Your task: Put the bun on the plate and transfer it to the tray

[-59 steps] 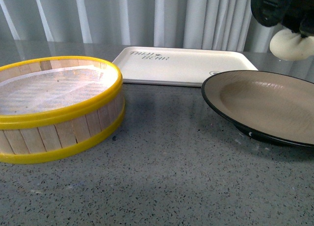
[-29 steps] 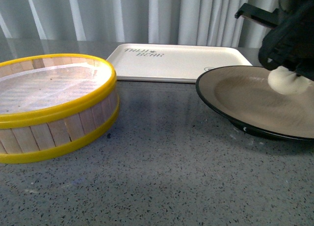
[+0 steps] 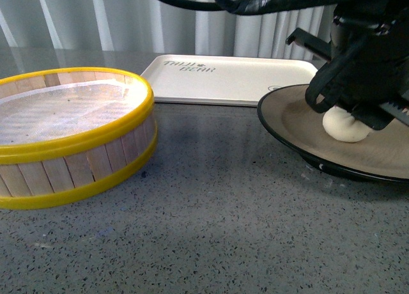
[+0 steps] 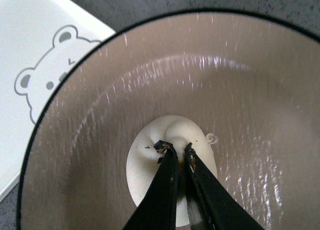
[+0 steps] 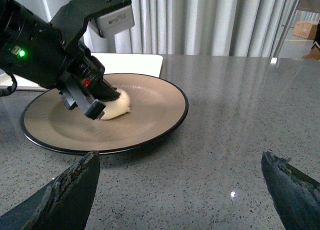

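- So, far left on the bench (image 3: 211, 211): a yellow-rimmed wooden steamer basket (image 3: 70, 137), paper liner inside, no bun in it.
- Centre back: the cream tray (image 3: 223, 80) with printed lettering lies flat with nothing on it. The left wrist view shows its bear drawing just beside the plate rim.
- Right: the black-rimmed tan plate (image 3: 287, 124) sits on the bench next to the tray, not on it.
- The bun (image 3: 345, 126) sits on the plate, roughly mid-dish, and looks to be resting on the surface.
- Left pincer (image 4: 176, 149): jaws nearly together, pinching the bun's twisted top knot. The left arm reaches across to the right side and comes down steeply over the plate.
- Handling guess: the bun is soft, light and easily dented, and the pleated top is a fair pinch point. The plate is stiff, smooth and probably slick, so take it at the rim and keep it level or the bun may roll.
- Right pincer (image 5: 179, 160): jaws spread wide and holding nothing, low over the bench near the plate's edge and facing it.
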You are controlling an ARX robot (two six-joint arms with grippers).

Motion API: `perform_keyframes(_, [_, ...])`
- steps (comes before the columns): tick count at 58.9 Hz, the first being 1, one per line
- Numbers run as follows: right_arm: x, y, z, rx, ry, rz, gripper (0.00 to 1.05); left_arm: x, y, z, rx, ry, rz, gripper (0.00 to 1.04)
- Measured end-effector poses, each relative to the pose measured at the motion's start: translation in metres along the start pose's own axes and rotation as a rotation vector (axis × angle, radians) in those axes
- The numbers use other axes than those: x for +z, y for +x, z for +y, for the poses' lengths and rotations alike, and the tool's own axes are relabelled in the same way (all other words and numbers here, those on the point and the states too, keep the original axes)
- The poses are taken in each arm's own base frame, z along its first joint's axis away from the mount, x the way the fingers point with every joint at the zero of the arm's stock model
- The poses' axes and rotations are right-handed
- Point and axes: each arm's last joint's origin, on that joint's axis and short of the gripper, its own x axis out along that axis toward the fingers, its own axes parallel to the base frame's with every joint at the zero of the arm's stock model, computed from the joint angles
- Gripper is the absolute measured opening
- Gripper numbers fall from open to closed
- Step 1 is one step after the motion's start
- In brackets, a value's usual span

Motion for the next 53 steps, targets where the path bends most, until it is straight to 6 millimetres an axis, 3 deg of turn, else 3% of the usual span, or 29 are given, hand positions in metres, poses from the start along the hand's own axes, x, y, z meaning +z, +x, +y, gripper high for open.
perform_keyframes(22, [0.0000,0.0000,0.0000,0.000,0.000,0.000,0.96,-0.0079,-0.0004,0.0033,0.004,0.000,0.011,0.04])
perform_keyframes(38, [0.0000,0.0000,0.0000,0.000,0.000,0.000,0.96,-0.0059,-0.0045,0.0063,0.002,-0.005,0.000,0.49])
perform_keyframes(53, [0.0000,0.0000,0.0000,0.000,0.000,0.000,0.96,-0.0058,-0.0052,0.0073,-0.006,-0.014,-0.002,0.84])
